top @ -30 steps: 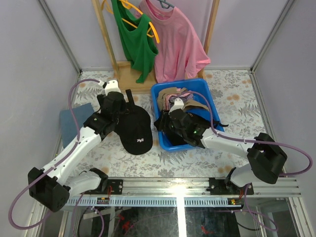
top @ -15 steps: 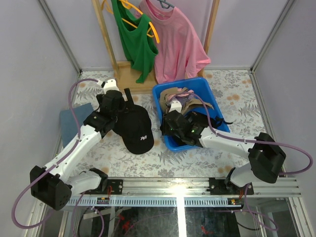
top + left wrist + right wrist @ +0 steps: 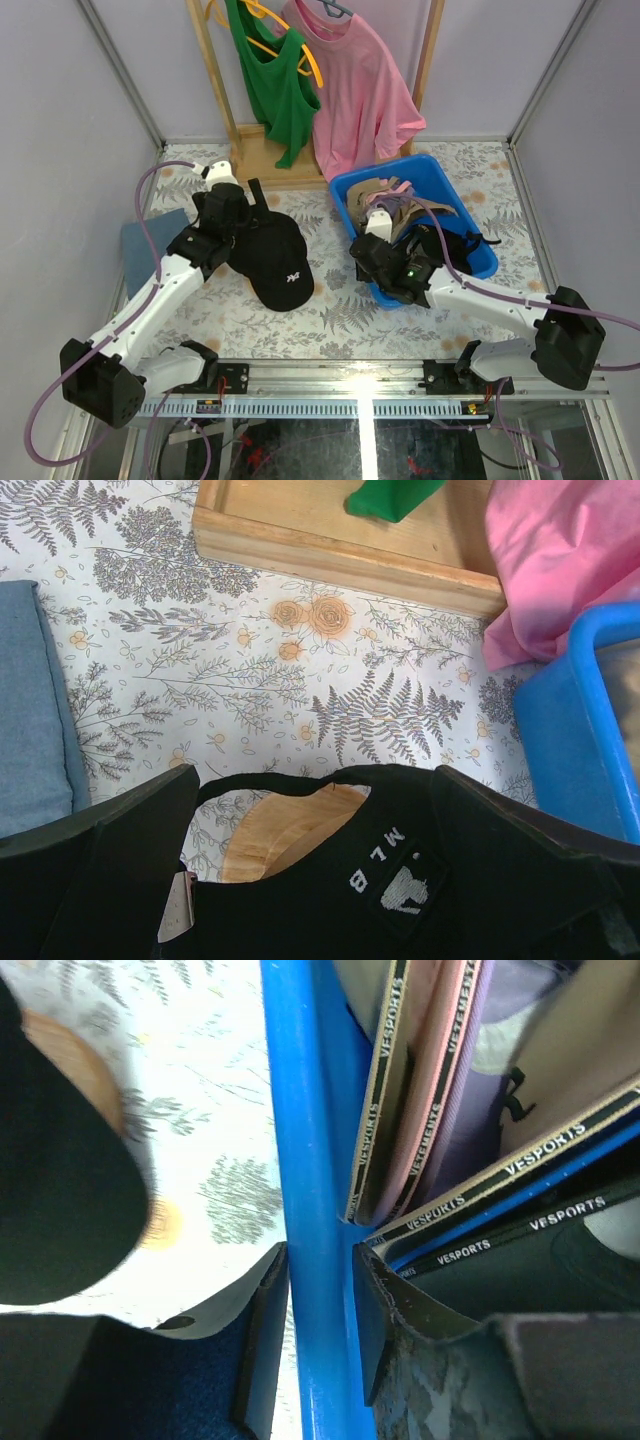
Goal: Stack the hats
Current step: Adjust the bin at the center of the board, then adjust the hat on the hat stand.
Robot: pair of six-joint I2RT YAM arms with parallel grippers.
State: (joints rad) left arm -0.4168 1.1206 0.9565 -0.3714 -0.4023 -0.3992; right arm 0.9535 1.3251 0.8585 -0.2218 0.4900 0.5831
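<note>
**Left jaws.** Spread to full width above the rear of the black fabric baseball cap (image 3: 278, 262), with one finger on each side of its rear strap. Contact with the cap cannot be determined.

**Black cap.** It rests on the floral-patterned desk (image 3: 250, 325), to the left of the blue plastic bin (image 3: 305, 1140), with its brim toward the near edge. In the left wrist view, a round wooden form (image 3: 285, 830) is visible through the opening under the strap.

**Right jaws.** They straddle the bin's left wall, one finger outside and one inside. Both fingers are loosely around the wall and do not pinch it.

**Remaining caps.** They stand nested on edge inside the bin: the tan fabric cap (image 3: 580, 1050), the pink fabric cap (image 3: 440, 1070), the lavender fabric cap (image 3: 475, 1130) and the edge of another black cap (image 3: 520, 1198).

**Surroundings.**
- A folded blue-grey cloth (image 3: 150, 250) lies at the desk's left side.
- A wooden rack base (image 3: 330, 545) stands at the far edge.
- A pink T-shirt (image 3: 360, 95) and a green tank top (image 3: 268, 85) hang above the base.
</note>
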